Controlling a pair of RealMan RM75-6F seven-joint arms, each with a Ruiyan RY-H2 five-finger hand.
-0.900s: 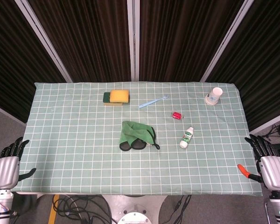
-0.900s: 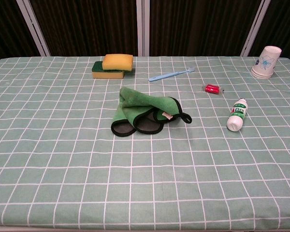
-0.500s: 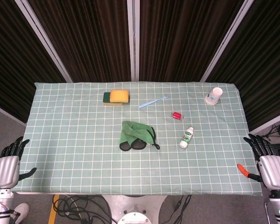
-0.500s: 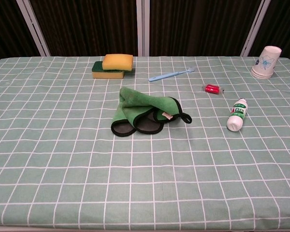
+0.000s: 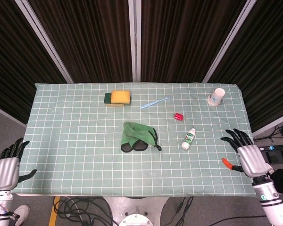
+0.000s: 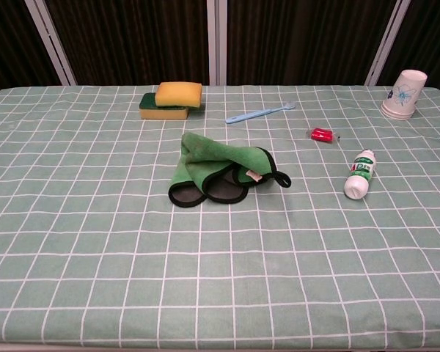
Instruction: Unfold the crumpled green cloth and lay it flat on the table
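The green cloth point(image 5: 138, 136) with black edging lies crumpled and folded near the middle of the table; the chest view shows the same cloth point(image 6: 218, 168) with a black loop at its right end. My right hand point(image 5: 245, 156) hovers over the table's front right area, fingers spread, holding nothing, well to the right of the cloth. My left hand point(image 5: 5, 167) stays off the table's front left corner, fingers apart and empty. Neither hand shows in the chest view.
A yellow-green sponge point(image 5: 118, 98), a blue toothbrush point(image 5: 154, 102), a red small object point(image 5: 178, 116), a white bottle point(image 5: 188, 139) lying down and a paper cup point(image 5: 217, 96) sit on the green checked tablecloth point(image 5: 75, 141).
My right hand has moved left, from beyond the table's right edge to over the table. The left hand and the cloth have not moved.
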